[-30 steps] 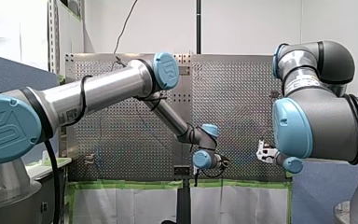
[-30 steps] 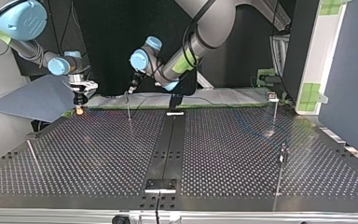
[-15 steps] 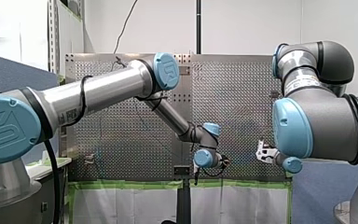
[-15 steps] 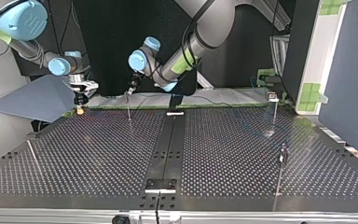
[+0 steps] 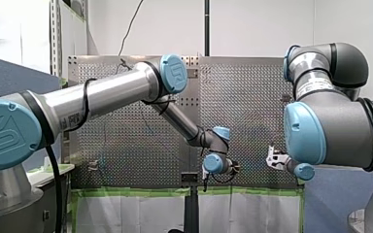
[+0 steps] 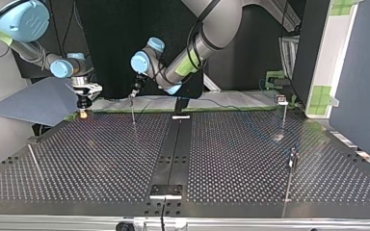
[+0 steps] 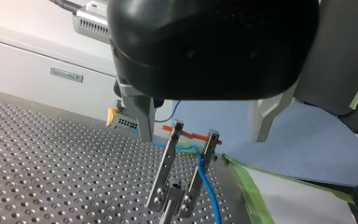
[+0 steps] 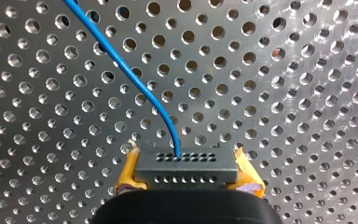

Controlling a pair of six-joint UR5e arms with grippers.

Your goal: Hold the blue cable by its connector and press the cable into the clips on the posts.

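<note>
In the right wrist view my right gripper (image 8: pixel 187 173) is shut on the grey connector (image 8: pixel 186 161), one yellow pad on each end of it. The blue cable (image 8: pixel 121 65) runs from the connector over the perforated table. In the left wrist view my left gripper (image 7: pixel 203 137) hangs open, its metal fingers (image 7: pixel 142 116) spread wide over a two-pronged clip (image 7: pixel 182 172) on a post. The blue cable (image 7: pixel 207 179) passes between the prongs. Beyond that clip the connector (image 7: pixel 123 121) shows in the other gripper. In the top view my left gripper (image 6: pixel 134 91) is above the back post (image 6: pixel 133 113), my right gripper (image 6: pixel 83 107) to its left.
More thin posts stand on the table (image 6: pixel 101 159): one at the top view's back right (image 6: pixel 284 111), one at the right (image 6: pixel 291 166), a leaning one at the left (image 6: pixel 34 161). A black strip (image 6: pixel 173 149) runs down the middle. Green tape (image 7: pixel 249 189) edges the table.
My left arm's wrist has shifted slightly toward the top view's left, staying over the back post. My right arm and the connector have not moved.
</note>
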